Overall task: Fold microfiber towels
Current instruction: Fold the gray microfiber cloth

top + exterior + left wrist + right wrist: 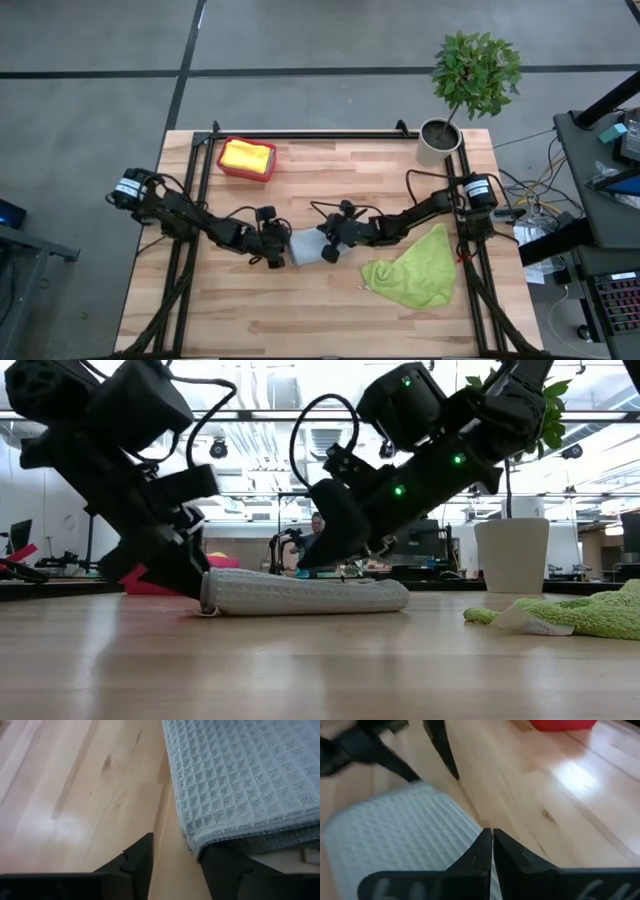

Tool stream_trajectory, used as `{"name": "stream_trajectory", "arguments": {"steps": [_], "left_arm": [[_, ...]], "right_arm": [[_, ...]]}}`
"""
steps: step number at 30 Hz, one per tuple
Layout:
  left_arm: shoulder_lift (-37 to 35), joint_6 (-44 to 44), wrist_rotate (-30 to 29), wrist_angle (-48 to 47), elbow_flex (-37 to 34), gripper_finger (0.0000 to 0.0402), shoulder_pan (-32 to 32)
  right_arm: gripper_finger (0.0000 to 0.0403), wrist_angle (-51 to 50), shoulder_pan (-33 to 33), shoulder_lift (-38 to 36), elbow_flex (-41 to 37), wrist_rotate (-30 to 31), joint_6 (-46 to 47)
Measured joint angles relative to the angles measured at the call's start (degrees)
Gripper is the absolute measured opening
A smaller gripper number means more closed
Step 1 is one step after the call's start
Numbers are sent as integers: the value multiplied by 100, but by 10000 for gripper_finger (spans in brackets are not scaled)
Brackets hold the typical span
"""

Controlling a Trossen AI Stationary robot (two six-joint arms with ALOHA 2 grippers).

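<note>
Grey towel (240,780): waffle-weave cloth, matt
Lime green towel (415,270): fluffy cloth (rumpled)
Table (330,320): wood planks, smooth, slight sheen
Bin (247,172): red plastic

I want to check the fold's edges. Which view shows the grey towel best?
The left wrist view: the grey towel fills most of its right half, weave and stacked edges plain. The right wrist view shows one end, the low view its side as a flat roll, and the high view only a small patch between the grippers.

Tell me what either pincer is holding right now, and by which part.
Nothing is clearly held. The left pincer is open at the grey towel's edge; the right pincer is shut just above the towel, grip unclear.
</note>
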Motion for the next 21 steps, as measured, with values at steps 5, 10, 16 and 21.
{"name": "stream_trajectory", "arguments": {"steps": [5,10,16,21], "left_arm": [[-351,37,-19,-397,2,144,-8],[-677,37,-44,-546,4,144,-8],[-1251,37,192,-606,4,144,-12],[-1674,39,238,-878,4,144,-12]], "right_arm": [[9,-447,-13,0,-34,375,-158],[9,-467,-5,-58,-30,402,-208],[9,-681,64,-296,-22,408,-216],[9,-815,183,-541,-15,405,-314]]}}
